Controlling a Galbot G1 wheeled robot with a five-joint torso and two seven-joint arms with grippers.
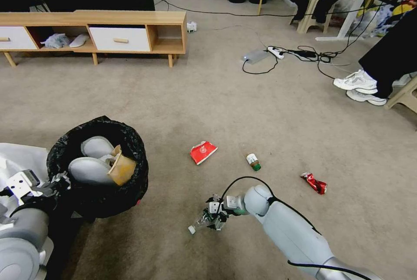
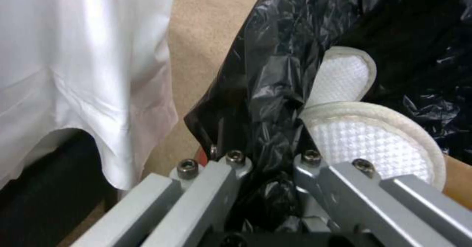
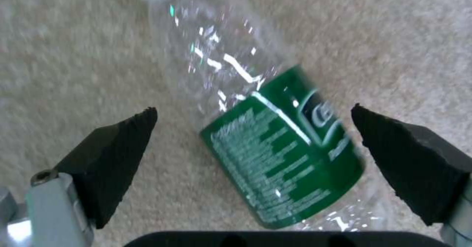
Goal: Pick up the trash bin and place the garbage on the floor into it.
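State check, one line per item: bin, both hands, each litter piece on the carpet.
trash bin: held up off the floor, already holding items.
left hand: shut on the bin's bag-lined rim.
right hand: open, straddling the clear bottle.
clear bottle: lying on its side, not gripped.
red carton: flattened on the carpet.
small bottle: on its side.
red can: crushed.

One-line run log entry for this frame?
left pincer: shut on trash bin | right pincer: open, straddling clear bottle | floor
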